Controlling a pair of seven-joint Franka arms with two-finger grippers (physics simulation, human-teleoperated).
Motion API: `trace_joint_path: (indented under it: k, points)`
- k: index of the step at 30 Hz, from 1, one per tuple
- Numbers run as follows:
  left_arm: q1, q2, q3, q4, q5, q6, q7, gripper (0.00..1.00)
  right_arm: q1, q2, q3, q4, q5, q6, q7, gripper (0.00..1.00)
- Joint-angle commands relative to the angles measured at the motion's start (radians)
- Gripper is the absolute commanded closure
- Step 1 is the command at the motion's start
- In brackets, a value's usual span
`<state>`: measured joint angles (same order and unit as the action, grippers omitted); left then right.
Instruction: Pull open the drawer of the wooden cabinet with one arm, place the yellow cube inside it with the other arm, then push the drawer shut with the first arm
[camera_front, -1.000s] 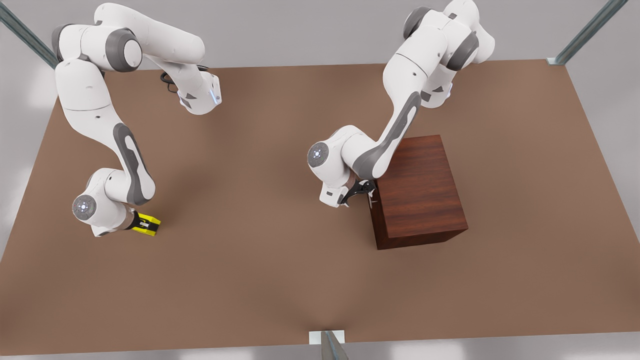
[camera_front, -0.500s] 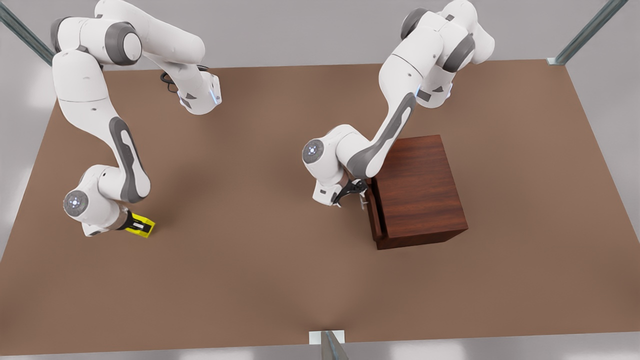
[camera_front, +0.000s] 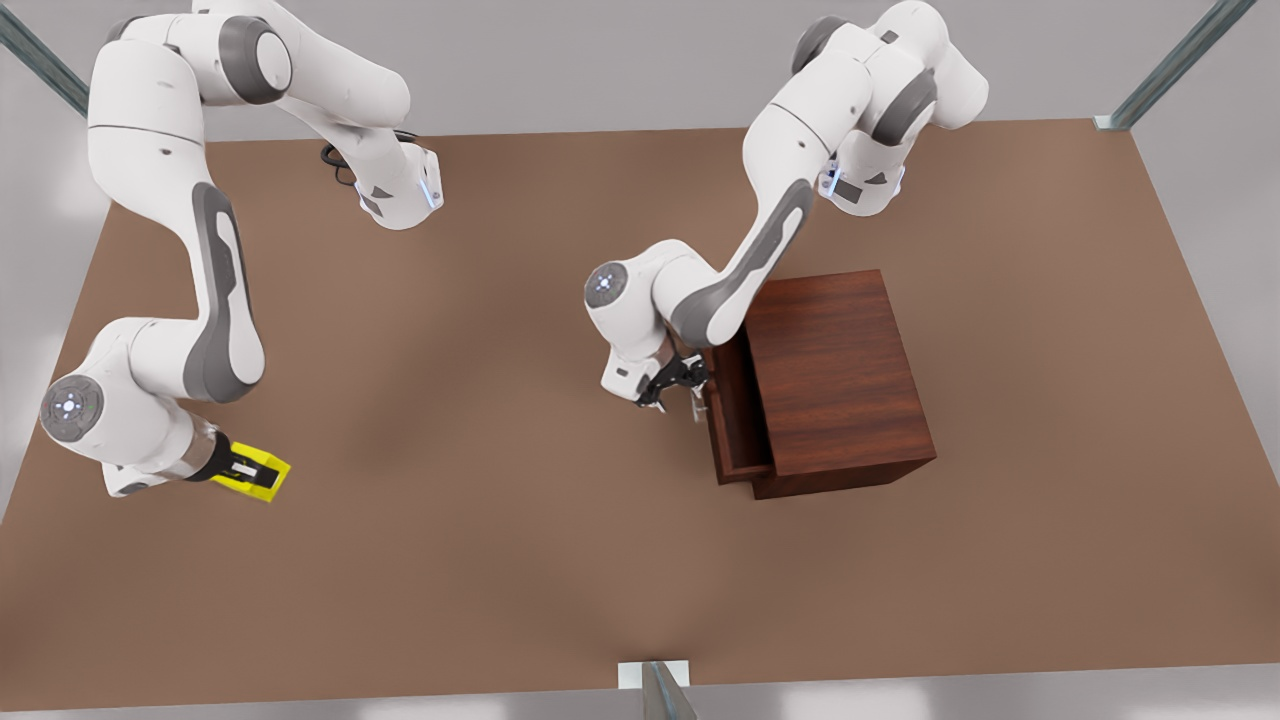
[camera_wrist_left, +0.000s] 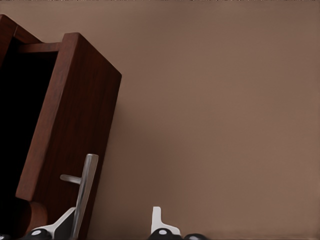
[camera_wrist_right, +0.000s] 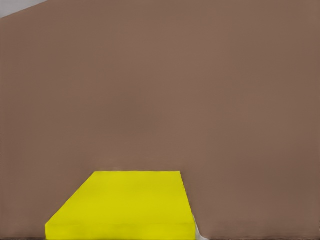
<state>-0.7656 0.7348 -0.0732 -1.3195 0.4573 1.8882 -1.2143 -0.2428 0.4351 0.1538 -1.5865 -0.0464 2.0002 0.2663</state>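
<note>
On the tabletop, the left gripper has its fingers around the silver bar handle of the drawer, which juts partly out of the wooden cabinet, while the right gripper, well apart at the front view's left, clamps the yellow cube.

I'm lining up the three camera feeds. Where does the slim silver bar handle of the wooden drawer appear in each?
Front view: the slim silver bar handle sits on the dark reddish-brown drawer, at the left gripper.
Left wrist view: the handle is beside a fingertip.
Right wrist view: not in it; the small yellow cube is there.
Shared landmark: the brown table.
</note>
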Motion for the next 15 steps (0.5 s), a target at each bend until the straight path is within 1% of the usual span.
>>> trace_joint_path:
  k: [1, 6, 7, 9, 10, 12, 13, 14, 15]
  points:
    - [-0.020, 0.003, -0.011, -0.001, -0.011, -0.001, -0.030, 0.00, 0.000, -0.001, 0.006, 0.013, 0.000, -0.123, 0.191, 0.24]
    - [-0.038, 0.012, -0.011, 0.036, -0.014, -0.006, -0.059, 0.00, -0.006, -0.001, 0.004, 0.031, -0.007, -0.143, 0.195, 0.24]
    - [-0.040, 0.006, -0.016, 0.057, -0.020, -0.043, -0.057, 0.00, -0.009, -0.001, 0.003, 0.033, -0.009, -0.143, 0.194, 0.24]
    - [-0.047, -0.015, -0.071, 0.126, -0.054, -0.210, -0.051, 0.00, -0.009, -0.001, 0.001, 0.039, -0.006, -0.143, 0.194, 0.24]
    - [-0.051, -0.032, -0.077, 0.178, -0.101, -0.288, -0.051, 0.00, -0.007, -0.001, 0.003, 0.040, -0.004, -0.143, 0.195, 0.24]
    - [-0.049, -0.077, -0.085, 0.197, -0.155, -0.342, -0.053, 0.00, -0.003, -0.001, 0.003, 0.042, 0.000, -0.150, 0.197, 0.24]
    - [-0.038, -0.091, -0.085, 0.197, -0.155, -0.366, -0.036, 0.00, 0.000, -0.002, 0.015, 0.068, -0.001, -0.198, 0.237, 0.24]
    - [-0.005, -0.120, -0.086, 0.197, -0.176, -0.403, 0.036, 0.00, 0.000, -0.002, 0.053, 0.103, 0.000, -0.251, 0.301, 0.24]
    - [0.067, -0.181, -0.085, 0.197, -0.216, -0.475, 0.163, 0.00, 0.000, -0.002, 0.107, 0.137, 0.000, -0.294, 0.408, 0.24]
